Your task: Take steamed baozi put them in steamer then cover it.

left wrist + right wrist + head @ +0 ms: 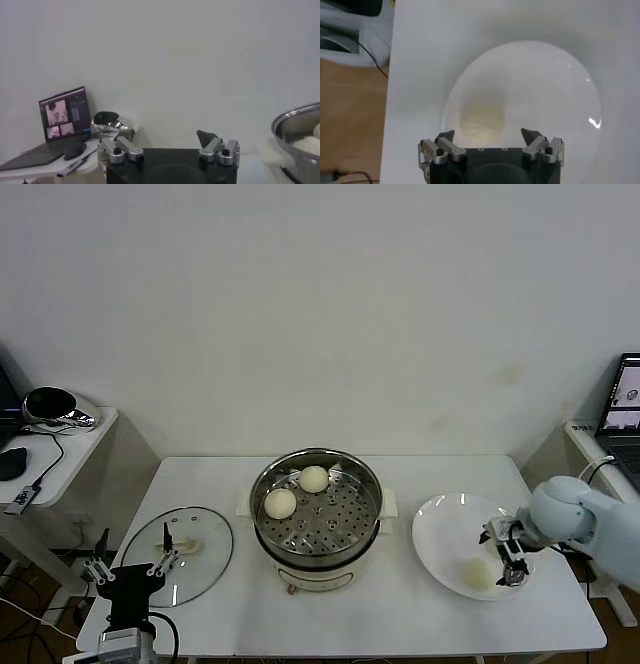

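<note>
Head view: right gripper (509, 557), jaws spread and holding nothing, hovers over the white plate (440, 524) just beside one steamed baozi (479, 572); two baozi (280, 503) lie in the steamer (317, 519); cover (178, 556) flat on the table, handle's long axis roughly left-right; left gripper (128, 569) released near it; right wrist view: baozi (481, 121) lies ahead between the open jaws

White table (400, 609) carries three things — cover (205, 536) left, steamer (318, 556) centre, plate (440, 524) right.
</note>
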{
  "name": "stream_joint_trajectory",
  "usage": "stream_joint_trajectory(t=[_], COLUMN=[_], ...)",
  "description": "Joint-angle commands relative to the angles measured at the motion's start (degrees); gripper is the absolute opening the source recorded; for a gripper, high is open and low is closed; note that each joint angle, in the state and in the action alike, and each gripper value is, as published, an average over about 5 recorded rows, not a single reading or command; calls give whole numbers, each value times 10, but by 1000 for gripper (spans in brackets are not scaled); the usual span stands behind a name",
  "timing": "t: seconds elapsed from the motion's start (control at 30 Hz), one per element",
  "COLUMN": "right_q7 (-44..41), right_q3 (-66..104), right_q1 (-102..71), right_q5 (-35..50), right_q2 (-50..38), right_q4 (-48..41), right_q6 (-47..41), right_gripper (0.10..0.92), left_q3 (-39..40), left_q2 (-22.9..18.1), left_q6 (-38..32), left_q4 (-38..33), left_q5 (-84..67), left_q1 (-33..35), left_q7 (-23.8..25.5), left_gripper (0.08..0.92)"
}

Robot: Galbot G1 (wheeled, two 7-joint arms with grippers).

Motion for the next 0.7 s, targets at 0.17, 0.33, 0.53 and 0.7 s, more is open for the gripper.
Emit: stream_joint_trajectory(t=[0.17, 0.33, 0.53, 0.7], right_q7=[23, 22, 22, 21], right_q3=[25, 35, 44, 48], right_q1=[-48, -63, -75, -76], right_q5=[-25, -27, -26, -21], right_q2=[41, 43, 46, 47], right_q4=[-56, -64, -64, -58], right_q6=[1, 0, -3, -7], right_gripper=[823, 823, 796, 732], left_q3=[-2, -2, 1, 2], left_q2=[0, 0, 0, -1], left_q6=[0, 0, 0, 0], left_q4=[5, 7, 6, 5], left_q5=[-1, -1, 0, 0], left_q1=[-2, -3, -4, -3], left_q7=[0, 0, 0, 0], left_gripper=[823, 823, 823, 823])
